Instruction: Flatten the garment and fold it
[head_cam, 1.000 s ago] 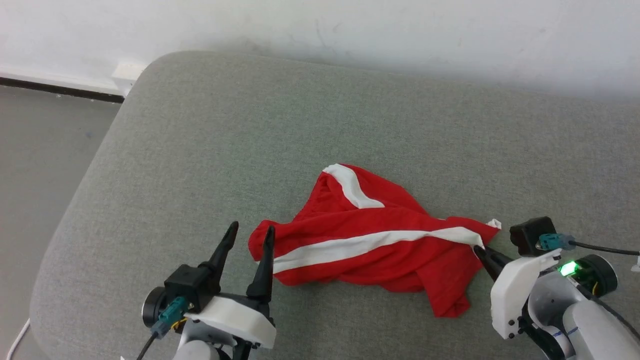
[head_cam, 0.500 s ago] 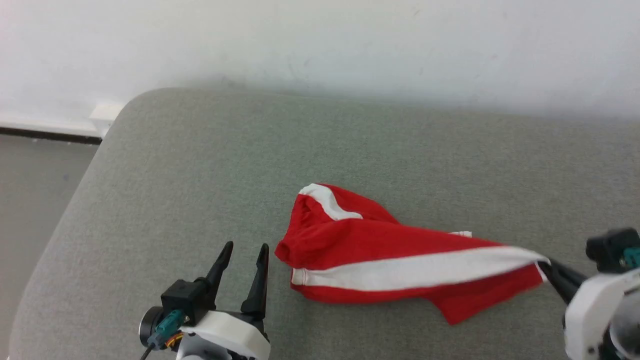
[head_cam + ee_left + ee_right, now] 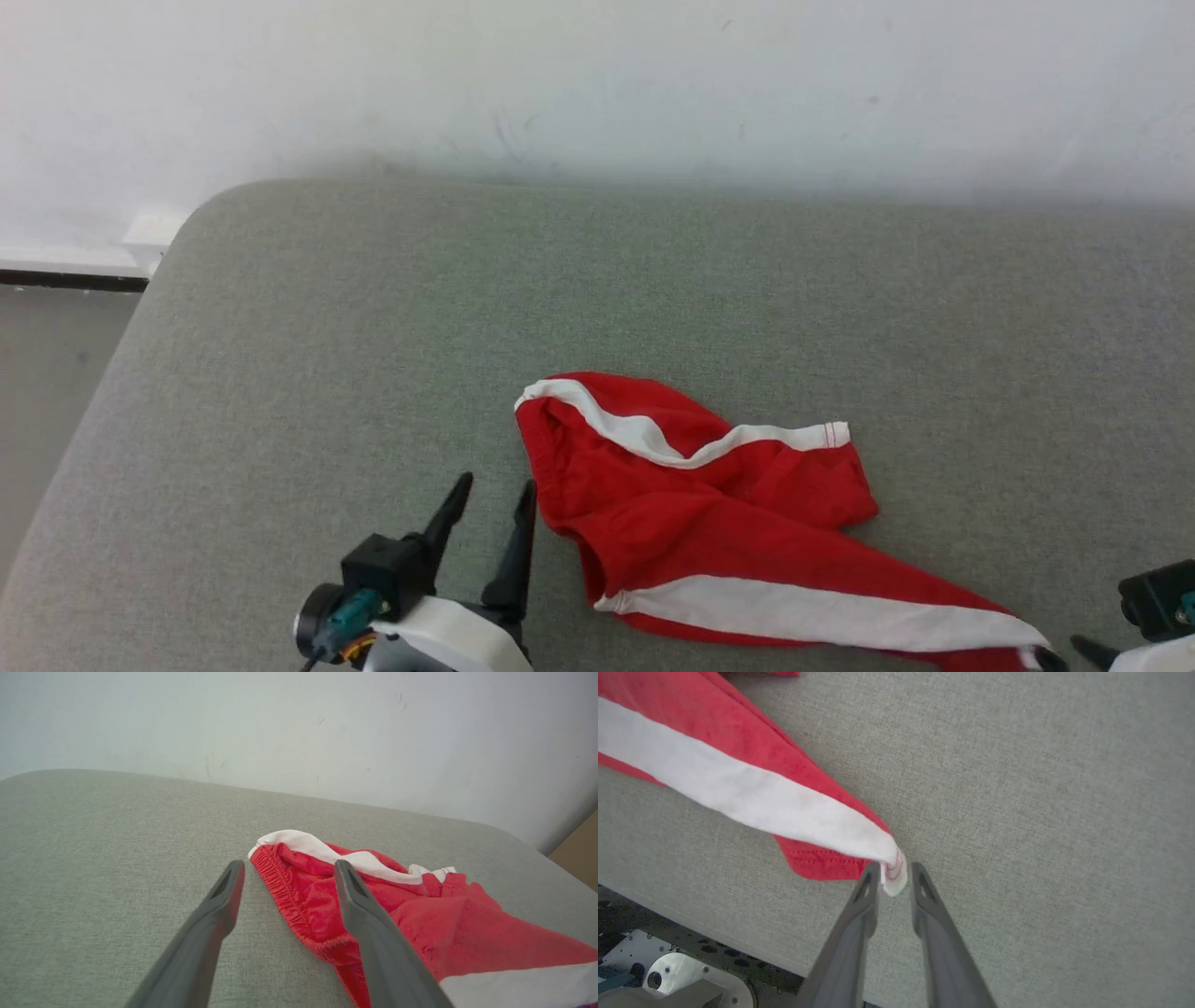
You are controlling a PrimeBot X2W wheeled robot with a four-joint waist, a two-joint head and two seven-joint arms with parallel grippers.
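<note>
Since a second ago the right end effector [image 3: 894,872] has dragged its corner of the garment [image 3: 719,523] toward the lower right of the head view. The head camera has tilted as well, so part of that shift is the view's own. The cloth has changed shape too: one white stripe [image 3: 822,621] is now stretched into a long band running to the bottom right corner.

From the right wrist view I see the fingers partly open and opening, with only the very tip of the white hem [image 3: 893,873] between them. The left end effector [image 3: 287,870] is wide open and holds nothing. It sits at the lower left of the head view, just beside the gathered waistband [image 3: 285,884].

The garment lies on the grey cushion [image 3: 327,327], low and right of centre. Its upper part is still bunched, and another white stripe curls across it.

My worries from here:
- The right fingers are opening, so a tug could pull the hem free.
- Nothing anchors the waistband side, so I judge that more pulling would slide the whole garment rather than flatten it.
- The corner at the right fingers hangs close to the cushion's near edge [image 3: 714,940], and further dragging could take cloth over it.
</note>
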